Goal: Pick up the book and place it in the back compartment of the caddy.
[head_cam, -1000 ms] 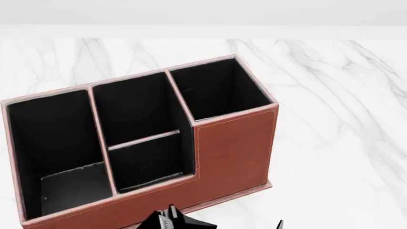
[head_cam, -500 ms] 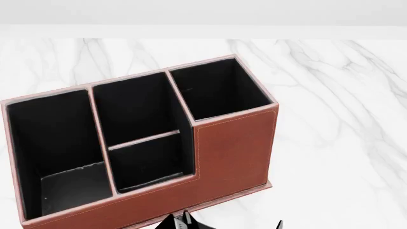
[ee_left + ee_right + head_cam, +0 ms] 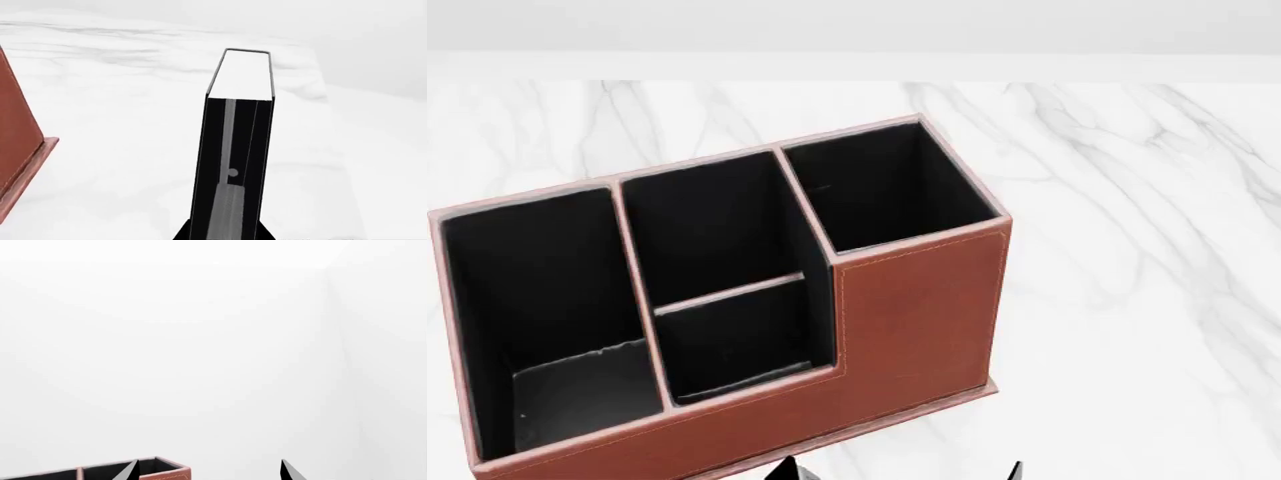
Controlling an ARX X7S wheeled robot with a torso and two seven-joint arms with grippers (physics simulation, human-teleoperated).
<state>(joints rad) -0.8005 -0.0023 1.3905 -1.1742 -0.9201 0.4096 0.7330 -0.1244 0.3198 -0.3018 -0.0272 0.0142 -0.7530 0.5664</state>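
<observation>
Your head view gives the whole caddy (image 3: 734,300) on the white marble table (image 3: 1134,250): red-brown outside, black lining, pale pink rim, four cells. The tall corner cell sits at the far right, a long full-depth cell at the left, and the middle column is split by a divider into two. The back compartment (image 3: 707,225) is the far half of that column. All four cells show only black lining. At the bottom edge of this view you see only two small black tips, too little to say which arm they belong to.

Your left wrist view alone shows the book (image 3: 233,150). It stands on end, black cover facing the camera, white page edges visible at its far end, rising from the bottom of the frame where the left gripper is. The fingertips themselves show at the bottom edge, one on each side of the book, and they pinch it. A corner of the caddy's outer wall and base lip shows beside the book, apart from it.

Your right wrist view shows the right gripper (image 3: 210,471) with two black fingertips spread wide and nothing between them. Beyond it is part of the caddy's rim; the rest is blank white.
</observation>
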